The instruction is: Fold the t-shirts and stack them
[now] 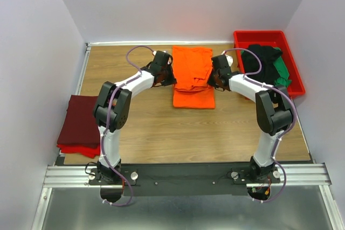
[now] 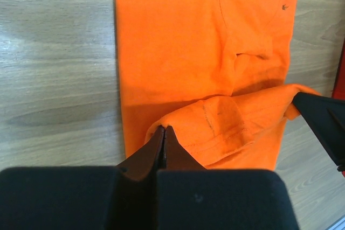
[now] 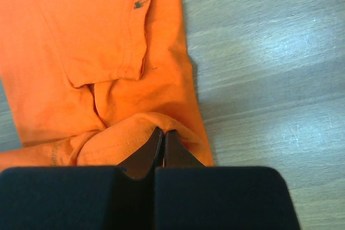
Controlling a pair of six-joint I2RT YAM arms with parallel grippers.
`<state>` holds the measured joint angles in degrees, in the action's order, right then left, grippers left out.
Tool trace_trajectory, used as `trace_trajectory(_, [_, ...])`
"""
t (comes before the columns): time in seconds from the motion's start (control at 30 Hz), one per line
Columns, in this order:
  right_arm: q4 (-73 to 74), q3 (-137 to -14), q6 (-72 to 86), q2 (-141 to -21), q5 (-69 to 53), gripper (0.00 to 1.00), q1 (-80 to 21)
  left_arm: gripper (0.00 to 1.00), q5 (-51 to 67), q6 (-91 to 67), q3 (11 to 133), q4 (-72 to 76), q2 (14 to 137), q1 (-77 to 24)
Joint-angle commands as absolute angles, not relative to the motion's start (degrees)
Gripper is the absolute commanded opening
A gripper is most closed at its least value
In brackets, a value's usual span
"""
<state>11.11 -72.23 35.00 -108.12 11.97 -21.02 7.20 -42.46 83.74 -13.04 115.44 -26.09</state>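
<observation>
In the middle of the far half of the worktop point(image 1: 156, 127) we see the orange t-shirt point(image 1: 192, 76), lying as a narrow, partly folded strip that runs away from the arm bases. Both arms reach in to it, one from each side.

The left fingers point(image 2: 152, 146) are pressed together with no gap. In the left wrist view we find their tips pinching a raised lip of orange cloth at the shirt's left edge, where the fabric lifts off the layer below. The right fingers point(image 3: 150, 149) are closed just as tightly on a lifted fold at the shirt's right edge, and the stitched hem curls over their tips. Between the two pinches the cloth is rumpled and humped, while the rest lies flat.

At the left edge of the worktop we see a folded maroon t-shirt point(image 1: 81, 117) on top of a red t-shirt point(image 1: 81, 150), of which only the near border shows. At the far right stands a red tray point(image 1: 259, 34) holding a black t-shirt point(image 1: 261, 57) and a green t-shirt point(image 1: 281, 71), heaped loosely together.
</observation>
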Motion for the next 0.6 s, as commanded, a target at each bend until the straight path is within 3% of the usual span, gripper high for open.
trace_trajectory(0.0, [9.9, -74.4, 35.0, -110.4, 10.8, 0.02, -20.4, 0.00, 9.0, -41.2, 85.8, -12.9, 117.2, -25.7])
trace_trajectory(0.1, [9.8, -75.8, 34.7, -111.4, 10.0, 0.20, -19.9, 0.05, 9.1, -40.9, 86.7, -12.3, 118.2, -25.0])
trace_trajectory(0.13, [9.8, -76.3, 34.4, -111.7, 9.7, 0.36, -19.3, 0.20, 10.4, -40.5, 87.0, -11.6, 118.3, -24.6])
trace_trajectory(0.2, [9.8, -77.4, 34.1, -111.5, 9.2, 0.49, -18.9, 0.42, 11.5, -38.7, 88.3, -11.3, 118.7, -23.7])
trace_trajectory(0.3, [9.8, -77.5, 33.4, -109.9, 9.6, 0.65, -18.5, 0.65, 12.9, -36.5, 90.3, -11.9, 117.6, -22.7])
trace_trajectory(0.43, [9.7, -75.3, 32.7, -105.9, 8.8, 0.68, -18.6, 0.68, 9.3, -36.6, 87.7, -12.7, 114.1, -21.6])
trace_trajectory(0.57, [9.1, -70.8, 31.7, -101.2, 8.0, 0.66, -19.6, 0.55, 8.4, -37.5, 83.3, -13.9, 111.0, -22.0])
